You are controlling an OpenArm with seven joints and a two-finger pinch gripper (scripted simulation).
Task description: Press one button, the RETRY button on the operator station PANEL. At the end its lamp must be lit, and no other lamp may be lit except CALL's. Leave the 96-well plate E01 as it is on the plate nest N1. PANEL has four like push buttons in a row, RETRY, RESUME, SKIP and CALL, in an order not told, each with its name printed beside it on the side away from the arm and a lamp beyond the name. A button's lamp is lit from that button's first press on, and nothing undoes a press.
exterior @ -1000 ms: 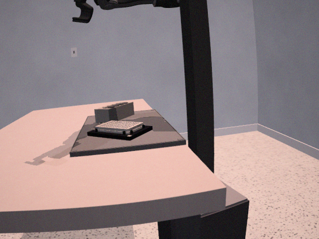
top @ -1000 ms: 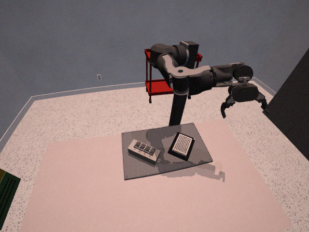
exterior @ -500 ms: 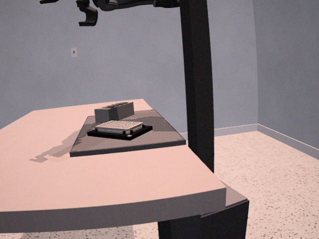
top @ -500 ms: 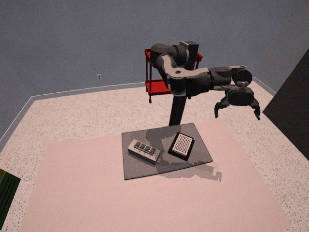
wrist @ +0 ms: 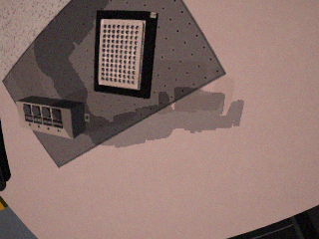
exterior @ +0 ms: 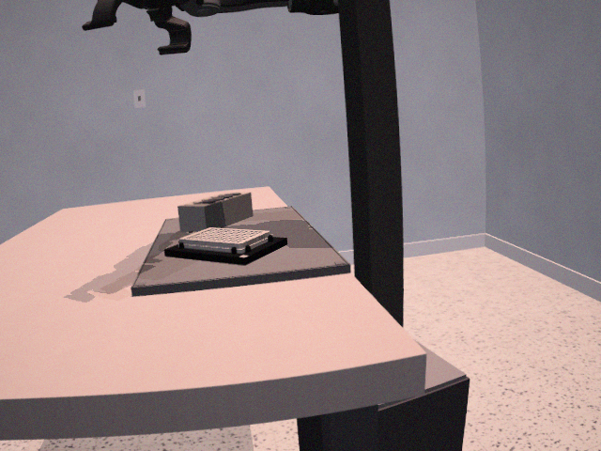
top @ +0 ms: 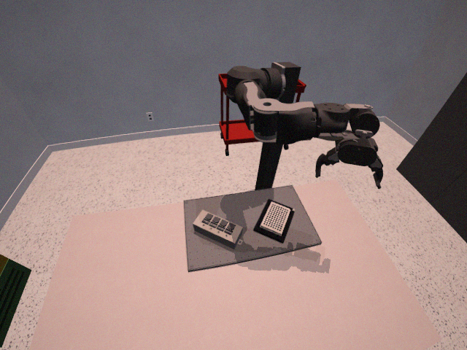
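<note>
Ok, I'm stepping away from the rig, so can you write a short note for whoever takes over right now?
Gripper: open, holding nothing, high above the table, off to the side of the plate.
Button box: on the grey mat, four buttons in a row; labels too small to read, no lamp looks lit.
Well plate: sitting on its black nest, beside the box, apart from it.
Done: no button pressed as far as can be seen.
Left: find RETRY, press it only, leave the plate alone.

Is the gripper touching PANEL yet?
Apart. The exterior view shows the open gripper high in the air, with bare wall between it and PANEL down on the grey base plate.
</note>
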